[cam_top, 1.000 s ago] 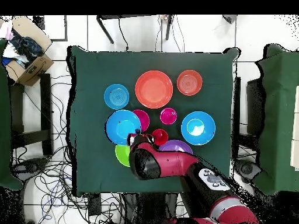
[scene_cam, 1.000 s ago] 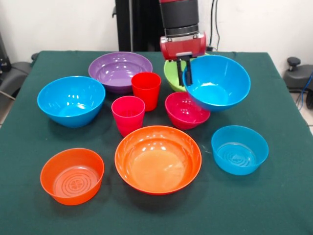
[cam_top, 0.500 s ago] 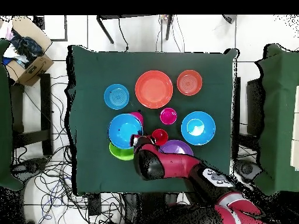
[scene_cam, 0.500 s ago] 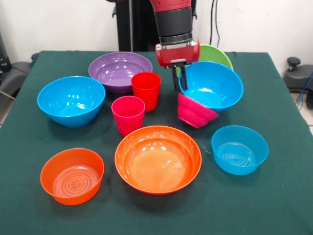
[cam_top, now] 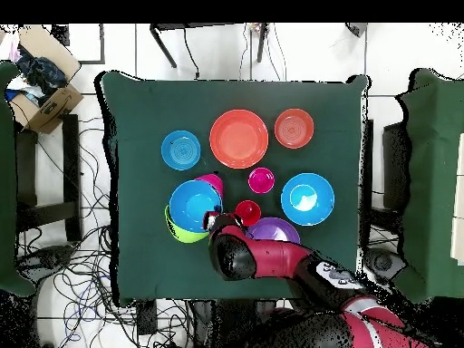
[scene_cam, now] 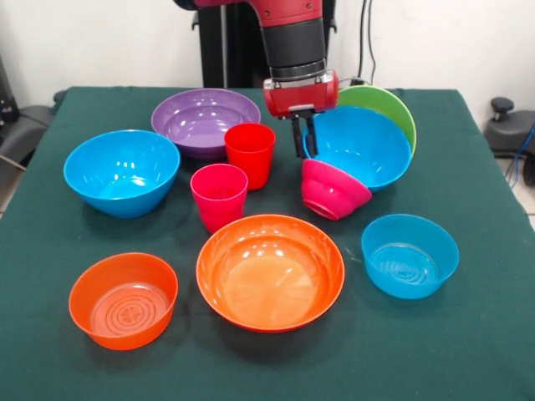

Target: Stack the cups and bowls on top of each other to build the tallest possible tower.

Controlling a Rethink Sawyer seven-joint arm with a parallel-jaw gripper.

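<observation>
A: Green cloth worktop (scene_cam: 468,334), red-and-black arm coming down, end effector (scene_cam: 303,138) pinching the left rim of a large glossy blue plastic bowl (scene_cam: 359,146). Fingers (scene_cam: 298,139) straddle the rim.

B: Bowl flat?

A: No, tipped on edge, opening facing the camera. It sits nested inside a lime green plastic bowl (scene_cam: 393,104), also tilted, rim showing behind it. Small magenta bowl (scene_cam: 333,190) is tipped over, leaning against the blue one's lower edge, bottom side out.

B: Overhead agrees?

A: Yes, blue bowl (cam_top: 193,204) over a green crescent (cam_top: 178,231), magenta sliver beside it.

B: Cups?

A: Red-orange tapered plastic tumbler (scene_cam: 250,154) and pink-magenta tumbler (scene_cam: 219,195), both upright, just beside each other, left of the end effector.

B: Rest?

A: Purple bowl (scene_cam: 205,121) behind the red cup. Second large blue bowl (scene_cam: 121,171) far left. Large orange bowl (scene_cam: 270,271) front centre. Small orange bowl with ringed bottom (scene_cam: 123,299) front left, small light blue bowl (scene_cam: 410,255) front right. All upright, apart from each other.
</observation>
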